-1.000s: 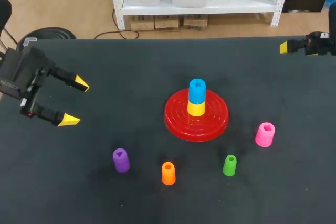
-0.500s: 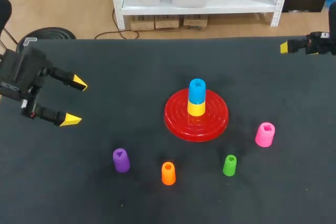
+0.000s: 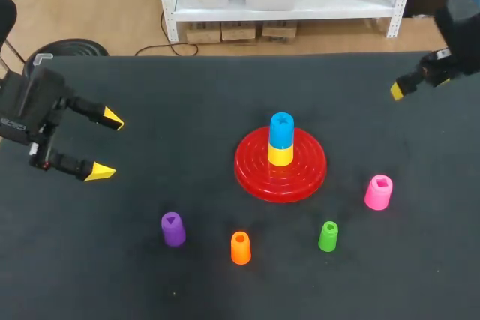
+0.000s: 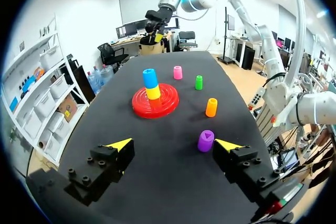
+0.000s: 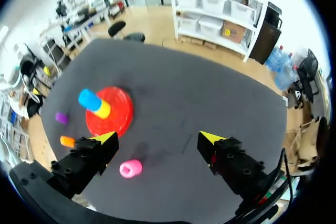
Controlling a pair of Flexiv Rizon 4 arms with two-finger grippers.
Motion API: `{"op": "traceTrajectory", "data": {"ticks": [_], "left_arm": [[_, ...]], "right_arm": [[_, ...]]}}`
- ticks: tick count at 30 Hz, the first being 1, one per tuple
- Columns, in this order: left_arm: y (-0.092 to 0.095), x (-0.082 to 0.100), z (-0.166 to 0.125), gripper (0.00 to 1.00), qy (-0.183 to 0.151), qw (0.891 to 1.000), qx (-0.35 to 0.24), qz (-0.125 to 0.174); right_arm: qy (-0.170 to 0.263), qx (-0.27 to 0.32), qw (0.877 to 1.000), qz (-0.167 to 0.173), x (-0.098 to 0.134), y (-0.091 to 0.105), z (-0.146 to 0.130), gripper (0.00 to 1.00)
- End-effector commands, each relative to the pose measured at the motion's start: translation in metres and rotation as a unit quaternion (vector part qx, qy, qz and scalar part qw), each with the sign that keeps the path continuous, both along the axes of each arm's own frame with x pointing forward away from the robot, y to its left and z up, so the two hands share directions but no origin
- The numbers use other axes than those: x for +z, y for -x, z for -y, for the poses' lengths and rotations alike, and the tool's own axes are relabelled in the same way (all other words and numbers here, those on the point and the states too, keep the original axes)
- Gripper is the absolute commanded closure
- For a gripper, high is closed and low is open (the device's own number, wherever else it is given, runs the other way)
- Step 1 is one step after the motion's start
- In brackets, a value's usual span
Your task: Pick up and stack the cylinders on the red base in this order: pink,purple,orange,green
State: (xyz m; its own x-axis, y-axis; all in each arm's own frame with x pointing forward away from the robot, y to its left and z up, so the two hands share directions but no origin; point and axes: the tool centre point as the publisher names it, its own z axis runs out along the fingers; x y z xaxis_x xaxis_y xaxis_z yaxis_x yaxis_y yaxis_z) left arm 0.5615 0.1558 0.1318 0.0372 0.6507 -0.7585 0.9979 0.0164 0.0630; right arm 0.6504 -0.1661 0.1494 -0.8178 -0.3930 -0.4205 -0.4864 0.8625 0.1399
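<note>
The jaws of both grippers are wide apart and hold nothing. The left gripper (image 3: 106, 145) hangs over the left side of the table (image 3: 187, 88). The right gripper (image 5: 157, 138) hangs over the far right part. A yellow cylinder (image 3: 280, 155) and a blue cylinder (image 3: 281, 131) sit stacked on the red base (image 3: 255, 174). The pink cylinder (image 3: 379, 192), green cylinder (image 3: 328, 236), orange cylinder (image 3: 240, 248) and purple cylinder (image 3: 173, 228) stand apart on the table, nearer the robot.
</note>
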Motion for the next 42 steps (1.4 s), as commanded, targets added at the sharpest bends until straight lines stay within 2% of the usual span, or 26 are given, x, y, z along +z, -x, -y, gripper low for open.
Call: {"op": "traceTrajectory", "data": {"ticks": [1, 8, 15, 25, 36, 42], "left_arm": [[0.0, -0.001, 0.0, 0.0, 0.001, 1.0, 0.0, 0.002], [0.0, -0.001, 0.0, 0.0, 0.001, 1.0, 0.0, 0.002], [0.0, -0.001, 0.0, 0.0, 0.001, 1.0, 0.0, 0.002], [0.0, -0.001, 0.0, 0.0, 0.001, 1.0, 0.0, 0.002], [0.0, -0.001, 0.0, 0.0, 0.001, 1.0, 0.0, 0.002], [0.0, -0.001, 0.0, 0.0, 0.001, 1.0, 0.0, 0.002]], "right_arm": [[0.177, -0.04, 0.983, 0.029, 0.006, 0.023, -0.006, 0.0], [0.188, -0.035, 0.982, 0.001, -0.018, 0.043, -0.013, 0.0], [0.233, -0.011, 0.972, -0.012, -0.044, 0.058, -0.031, 0.0], [0.22, 0.007, 0.973, -0.072, -0.076, 0.079, -0.033, 0.0], [0.17, 0.003, 0.98, -0.105, -0.084, 0.09, -0.033, 0.0], [0.173, 0.016, 0.978, -0.111, -0.093, 0.095, -0.042, 0.0]]}}
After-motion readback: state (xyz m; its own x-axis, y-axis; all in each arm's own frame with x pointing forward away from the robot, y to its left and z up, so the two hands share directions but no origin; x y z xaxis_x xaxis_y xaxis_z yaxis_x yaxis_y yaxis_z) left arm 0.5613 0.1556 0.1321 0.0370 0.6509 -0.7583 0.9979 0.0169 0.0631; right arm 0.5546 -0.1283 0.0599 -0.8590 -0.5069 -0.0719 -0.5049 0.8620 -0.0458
